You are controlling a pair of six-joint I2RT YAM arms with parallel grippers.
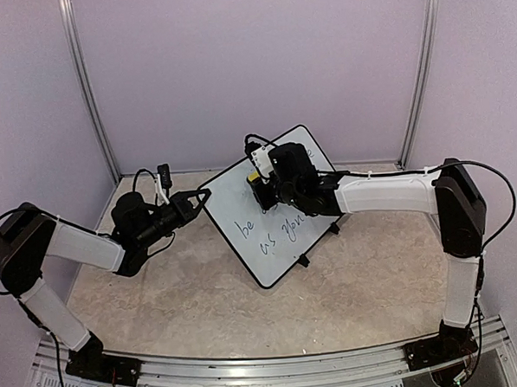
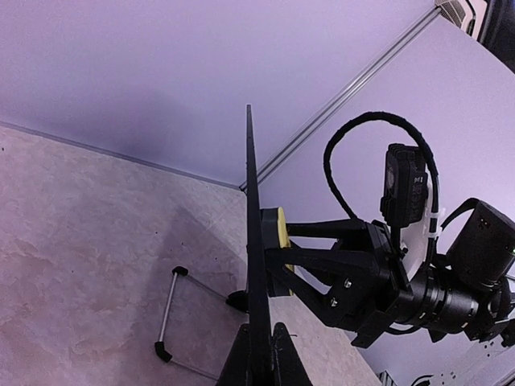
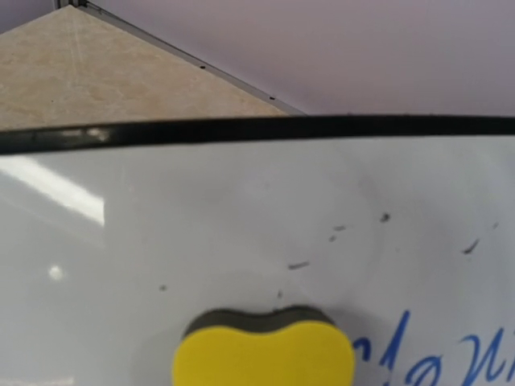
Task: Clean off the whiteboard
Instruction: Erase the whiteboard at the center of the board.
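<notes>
The whiteboard (image 1: 241, 199) stands tilted at the table's middle, with handwritten marks (image 1: 278, 234) on its lower half. My left gripper (image 1: 204, 196) is shut on its left edge. In the left wrist view the board (image 2: 252, 241) is edge-on, with my left gripper (image 2: 261, 363) clamped on both sides of it. My right gripper (image 1: 262, 183) is shut on a yellow sponge (image 1: 254, 175) with a dark pad. It presses the pad flat on the board's upper part, which also shows in the left wrist view (image 2: 281, 229). In the right wrist view the sponge (image 3: 264, 358) lies on the white surface (image 3: 201, 209) below the black rim (image 3: 241, 128), with faint smudges (image 3: 299, 264) and blue writing (image 3: 475, 358) nearby.
The board's silver wire stand (image 2: 165, 318) rests on the beige table (image 1: 186, 293) behind it, and its feet (image 1: 304, 260) show under the lower edge. Purple walls with metal rails (image 1: 93, 98) enclose the back and sides. A black cable (image 2: 338, 153) loops above my right wrist.
</notes>
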